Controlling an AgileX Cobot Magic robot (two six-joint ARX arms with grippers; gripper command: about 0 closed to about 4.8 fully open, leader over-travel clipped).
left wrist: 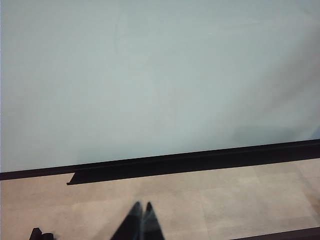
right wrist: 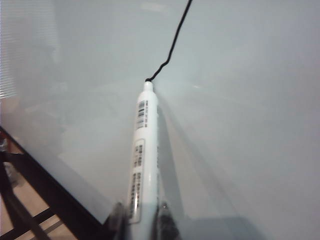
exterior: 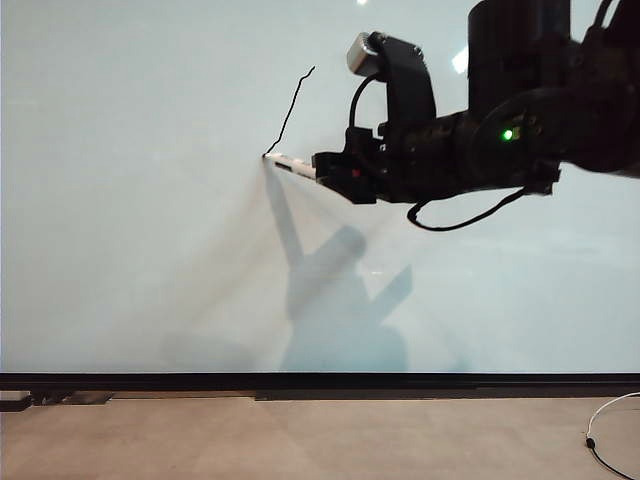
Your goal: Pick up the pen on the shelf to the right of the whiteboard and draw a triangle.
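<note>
The whiteboard (exterior: 150,250) fills the exterior view, pale and glossy with a black strip along its lower edge. My right gripper (exterior: 325,168) reaches in from the right and is shut on the pen (exterior: 292,165), a slim white marker. The pen's dark tip touches the board at the lower end of a thin wobbly black line (exterior: 291,108). In the right wrist view the pen (right wrist: 144,155) runs out between my fingers (right wrist: 117,220) to the line's end (right wrist: 148,80). My left gripper (left wrist: 142,206) hangs shut over the floor, far from the pen. No finished triangle shows, only this one stroke.
A black strip (exterior: 320,382) runs under the board, with a tan floor (exterior: 300,440) below it. A white cable (exterior: 605,435) lies on the floor at the right. The arm's shadow (exterior: 335,300) falls on the board. The board's lower edge (left wrist: 200,160) crosses the left wrist view.
</note>
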